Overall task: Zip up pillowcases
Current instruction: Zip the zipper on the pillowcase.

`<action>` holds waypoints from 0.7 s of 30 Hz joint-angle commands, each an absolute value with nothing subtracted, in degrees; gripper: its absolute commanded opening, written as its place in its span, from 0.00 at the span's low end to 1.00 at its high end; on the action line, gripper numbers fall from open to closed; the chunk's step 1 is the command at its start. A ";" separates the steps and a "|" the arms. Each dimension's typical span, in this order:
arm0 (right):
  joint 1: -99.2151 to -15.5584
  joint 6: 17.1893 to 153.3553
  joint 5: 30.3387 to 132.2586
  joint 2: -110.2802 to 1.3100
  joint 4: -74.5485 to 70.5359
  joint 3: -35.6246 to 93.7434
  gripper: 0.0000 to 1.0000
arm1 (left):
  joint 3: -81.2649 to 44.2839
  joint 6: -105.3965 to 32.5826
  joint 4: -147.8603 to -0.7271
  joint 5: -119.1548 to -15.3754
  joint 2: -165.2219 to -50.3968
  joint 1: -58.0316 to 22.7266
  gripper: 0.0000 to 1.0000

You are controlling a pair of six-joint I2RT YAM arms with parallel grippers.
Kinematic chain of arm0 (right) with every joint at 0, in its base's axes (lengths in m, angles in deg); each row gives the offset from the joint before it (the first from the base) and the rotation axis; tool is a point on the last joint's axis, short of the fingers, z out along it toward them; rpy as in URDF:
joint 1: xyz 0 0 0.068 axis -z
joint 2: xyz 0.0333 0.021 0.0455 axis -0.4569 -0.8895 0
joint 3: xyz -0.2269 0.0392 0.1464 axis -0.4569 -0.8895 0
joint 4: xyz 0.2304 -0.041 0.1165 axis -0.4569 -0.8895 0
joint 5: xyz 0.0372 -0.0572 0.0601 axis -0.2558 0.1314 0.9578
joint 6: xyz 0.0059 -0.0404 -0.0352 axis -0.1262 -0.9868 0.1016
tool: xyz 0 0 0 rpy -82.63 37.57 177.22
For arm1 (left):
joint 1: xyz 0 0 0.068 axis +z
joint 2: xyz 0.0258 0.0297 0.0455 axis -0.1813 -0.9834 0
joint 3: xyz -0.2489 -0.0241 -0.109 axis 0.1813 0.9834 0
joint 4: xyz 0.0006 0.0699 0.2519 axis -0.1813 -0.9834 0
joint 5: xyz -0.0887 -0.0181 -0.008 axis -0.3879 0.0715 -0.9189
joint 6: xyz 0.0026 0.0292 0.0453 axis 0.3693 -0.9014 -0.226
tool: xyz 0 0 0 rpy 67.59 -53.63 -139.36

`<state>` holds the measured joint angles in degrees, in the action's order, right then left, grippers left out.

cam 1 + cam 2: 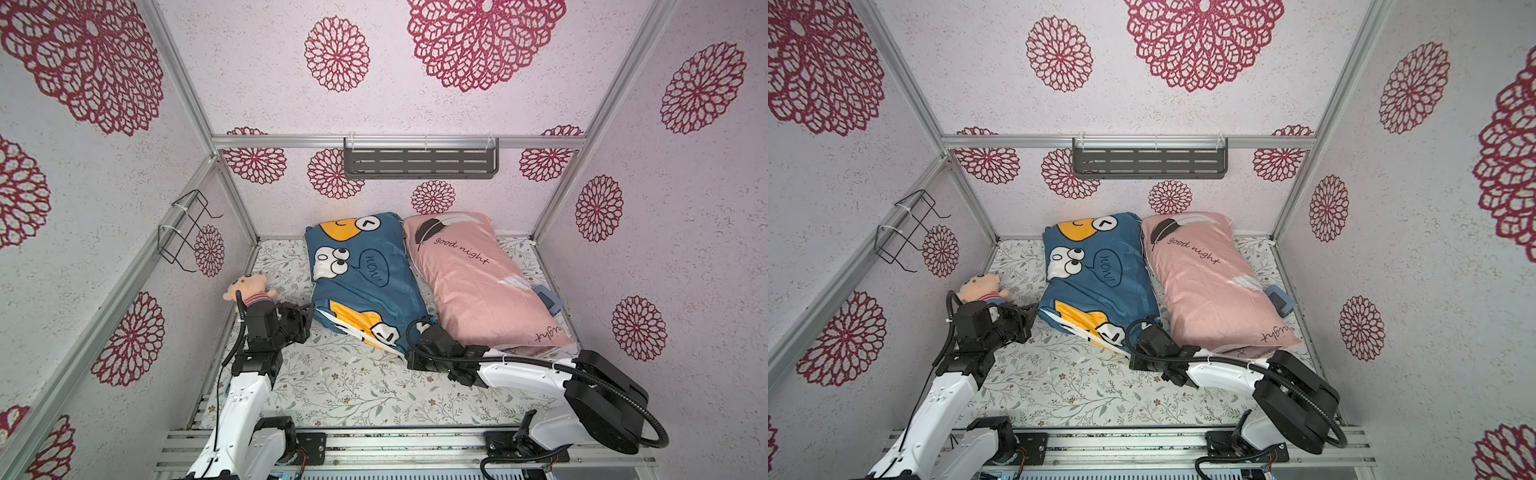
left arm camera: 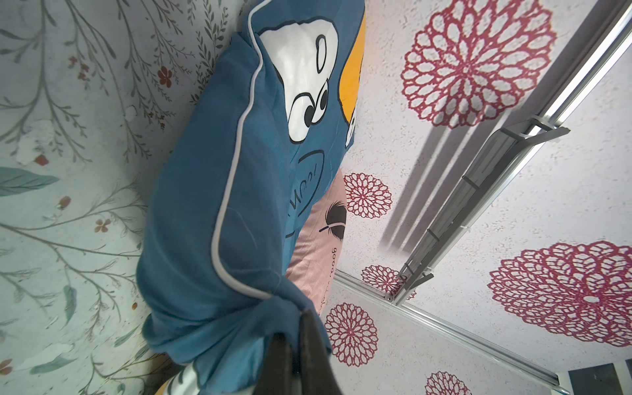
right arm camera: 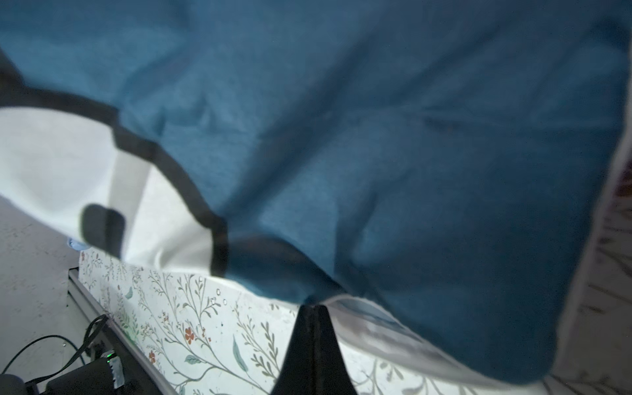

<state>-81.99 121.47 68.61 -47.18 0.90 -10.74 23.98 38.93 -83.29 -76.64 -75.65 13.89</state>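
Observation:
Two pillowcases lie side by side on the floral sheet [image 1: 353,386]. The blue pillowcase [image 1: 365,291] [image 1: 1100,291] carries cartoon eyes and a speech bubble. To its right is the pink pillowcase [image 1: 478,286] [image 1: 1212,286], printed "good night". My left gripper [image 1: 309,311] [image 1: 1034,309] [image 2: 297,325] is shut on the blue pillowcase's near left corner, with blue cloth bunched between the fingers. My right gripper [image 1: 406,354] [image 1: 1130,354] [image 3: 313,306] is shut at that pillowcase's near right corner, pinching its hem. I cannot make out a zipper pull. The blue pillowcase [image 3: 376,136] fills the right wrist view.
A plush doll [image 1: 249,289] lies by the left wall, just behind my left arm. A small blue-grey object [image 1: 548,301] sits against the pink pillowcase's right side. A grey shelf [image 1: 419,162] hangs on the back wall and a wire rack [image 1: 187,228] on the left one.

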 commanded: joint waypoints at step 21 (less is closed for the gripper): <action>-77.95 121.66 62.53 -37.04 -11.43 -18.17 0.00 | 23.67 37.08 -81.12 -76.08 -75.97 17.38 0.00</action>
